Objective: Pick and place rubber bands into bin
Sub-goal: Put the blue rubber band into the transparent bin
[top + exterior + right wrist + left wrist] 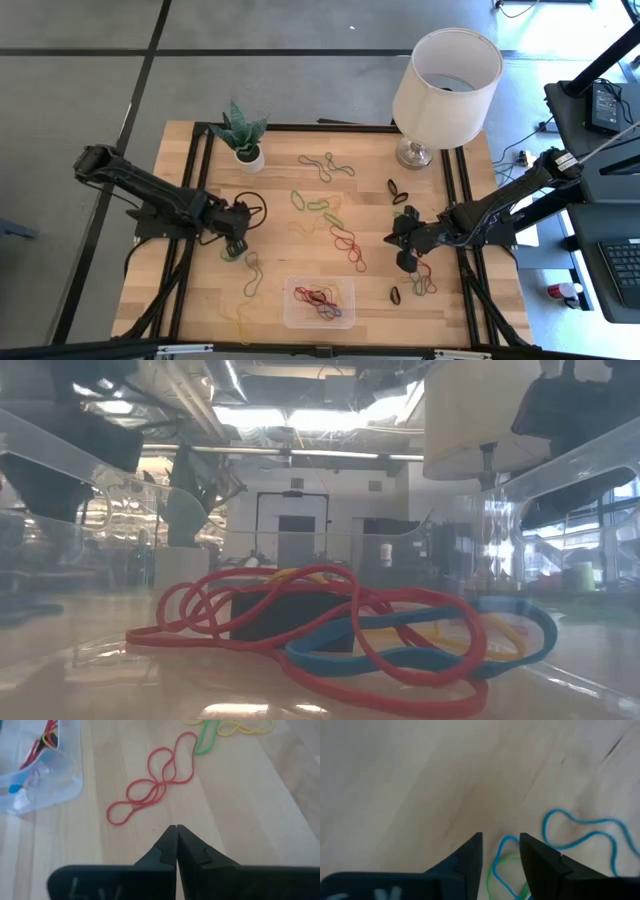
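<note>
Looking like a robotics lab: wooden desk (300, 250) sitting on grey taped floor, laptop (610, 100) on the right, open ceiling lights (300, 420) glowing far behind.

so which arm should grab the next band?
Left, probably. The left gripper is open low over a blue and green rubber band. The right gripper is shut, short of the red band.

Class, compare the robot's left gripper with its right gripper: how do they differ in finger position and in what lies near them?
The left gripper has its fingers apart; the right gripper has them pressed shut. A blue band and a green band lie at the left gripper's tips; a red band lies ahead of the right, untouched. Both hang low over the wooden table, holding nothing.
</note>
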